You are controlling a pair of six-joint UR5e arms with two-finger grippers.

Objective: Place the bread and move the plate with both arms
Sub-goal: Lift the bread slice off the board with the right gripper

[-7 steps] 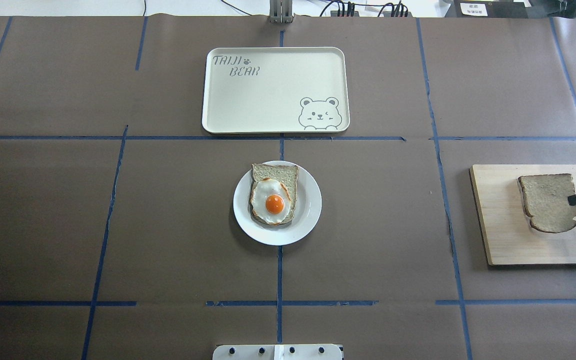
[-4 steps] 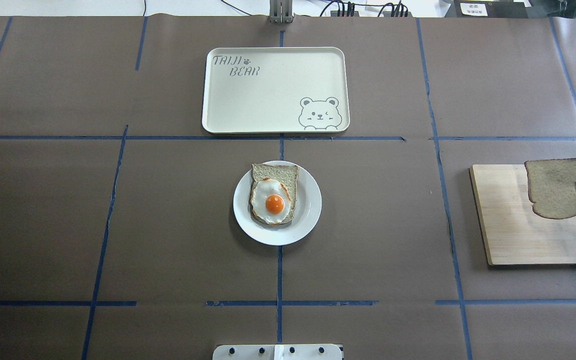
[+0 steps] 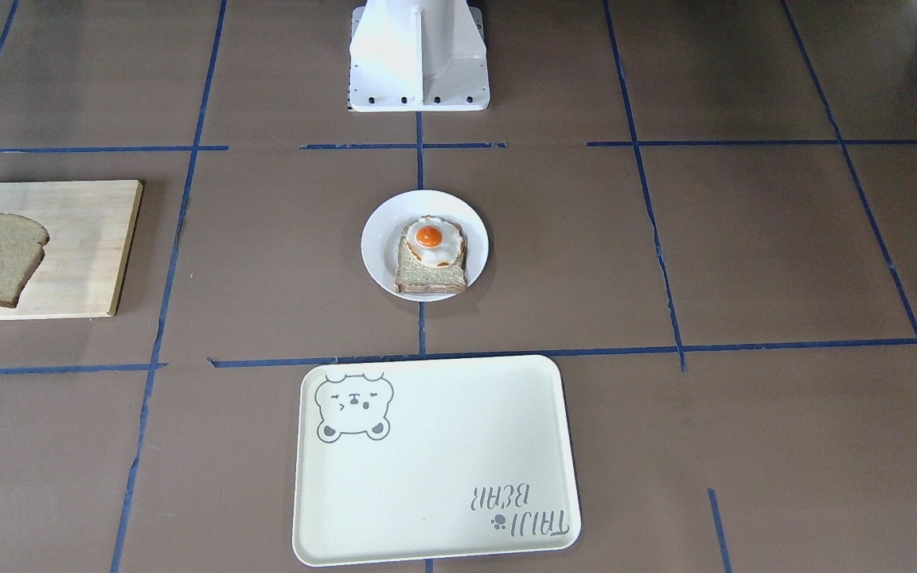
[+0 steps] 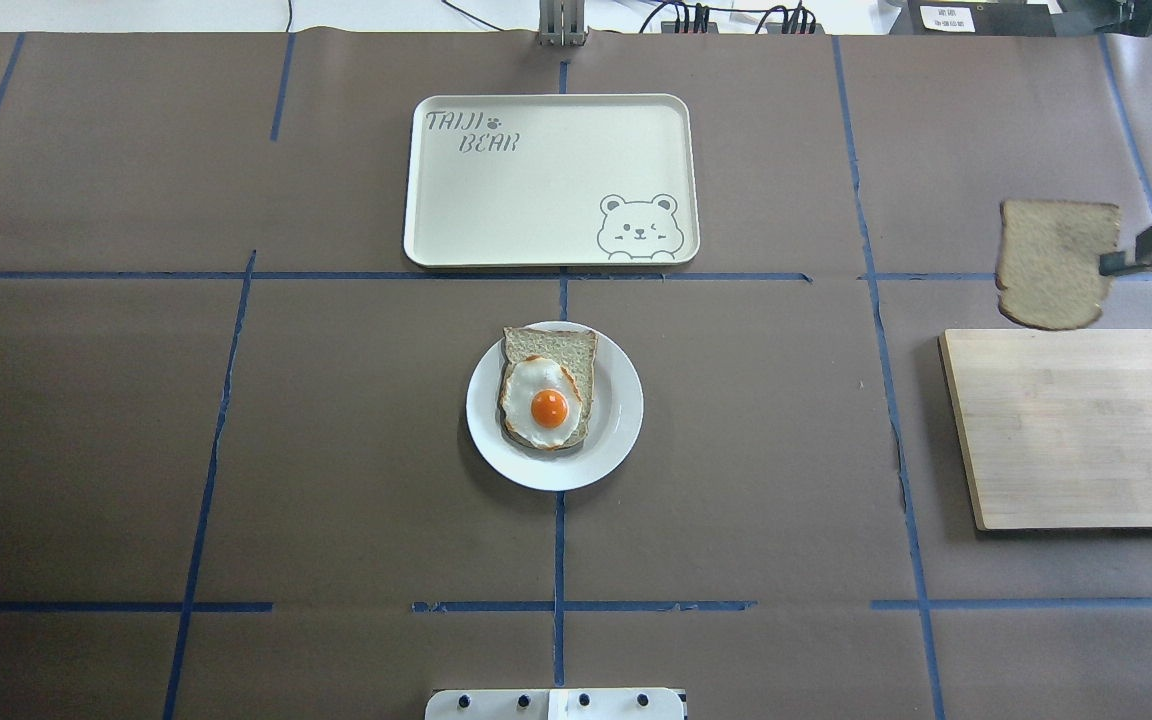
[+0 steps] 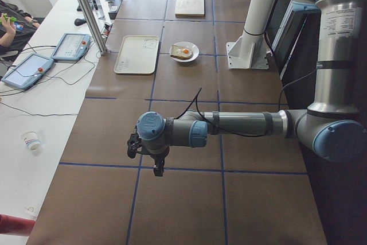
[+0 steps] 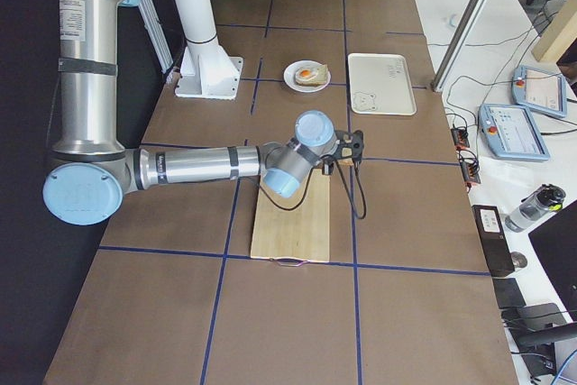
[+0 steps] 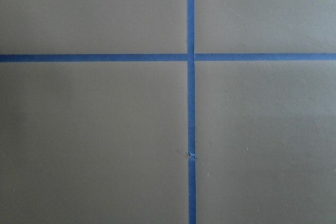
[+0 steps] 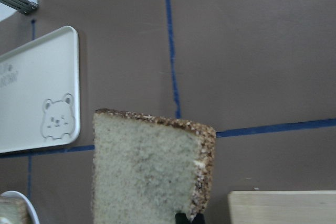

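Right pincer (image 4: 1108,264), gripping the bread (image 4: 1051,262), has lifted it off the board (image 4: 1086,440) and is carrying it toward the plate (image 4: 622,400). Left pincer (image 5: 156,168): cannot tell.

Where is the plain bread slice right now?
In the overhead view the bread is at the far right, held off the table by the right gripper, showing just past the wooden board's far edge.

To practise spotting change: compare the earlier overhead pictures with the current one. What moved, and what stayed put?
The right gripper, still shut on the bread, has raised it above the wooden board; overhead it now shows past the board's far edge. The plate with the egg-topped slice and the tray have not moved.
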